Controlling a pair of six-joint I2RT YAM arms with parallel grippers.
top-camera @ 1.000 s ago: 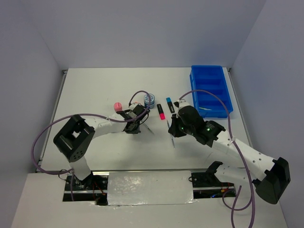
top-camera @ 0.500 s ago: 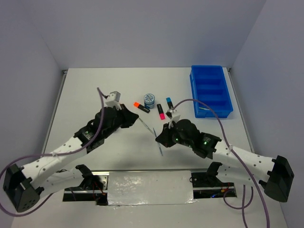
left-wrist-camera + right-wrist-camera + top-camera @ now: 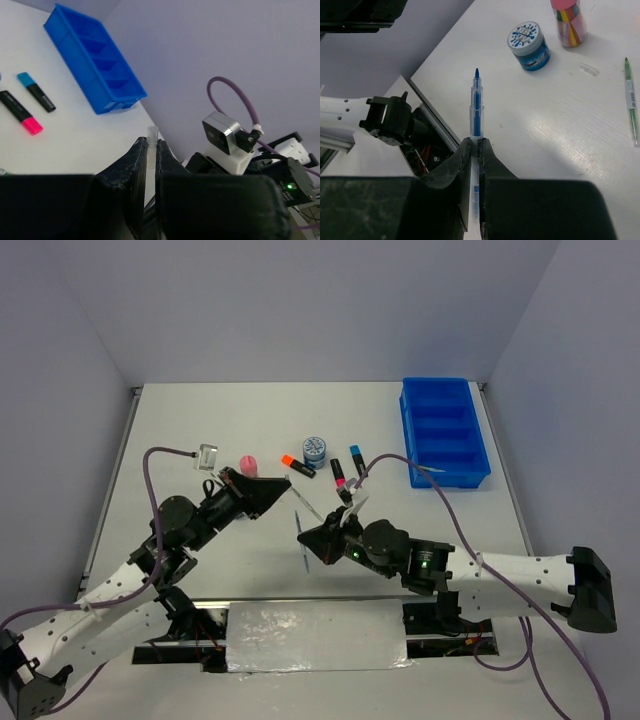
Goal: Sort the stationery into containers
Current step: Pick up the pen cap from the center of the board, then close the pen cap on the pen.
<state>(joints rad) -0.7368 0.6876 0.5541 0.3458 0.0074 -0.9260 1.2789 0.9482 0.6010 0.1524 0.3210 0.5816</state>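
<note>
My left gripper [image 3: 283, 486] is shut on a thin clear pen cap [image 3: 151, 134] that sticks out past its tips [image 3: 151, 144]. My right gripper [image 3: 306, 538] is shut on an uncapped blue pen [image 3: 476, 105], tip pointing away, held above the table near the front edge. The blue tray [image 3: 443, 430] stands at the far right, also in the left wrist view [image 3: 92, 55]. The pink bottle [image 3: 247, 462], an orange highlighter [image 3: 297, 465], a blue-white tub [image 3: 315, 449], and pink [image 3: 339, 475] and blue [image 3: 356, 458] highlighters lie mid-table.
The right wrist view shows a blue-white tub [image 3: 529, 45], the pink bottle [image 3: 568, 20], a green pen [image 3: 631, 100] and a small clear piece [image 3: 590, 69] on the table. A thin pen [image 3: 430, 469] lies in the tray's near compartment. Grey walls enclose the table.
My right gripper has moved left and nearer with the blue pen. My left arm has drawn back and risen, its gripper still holding the clear cap close to the right gripper.
</note>
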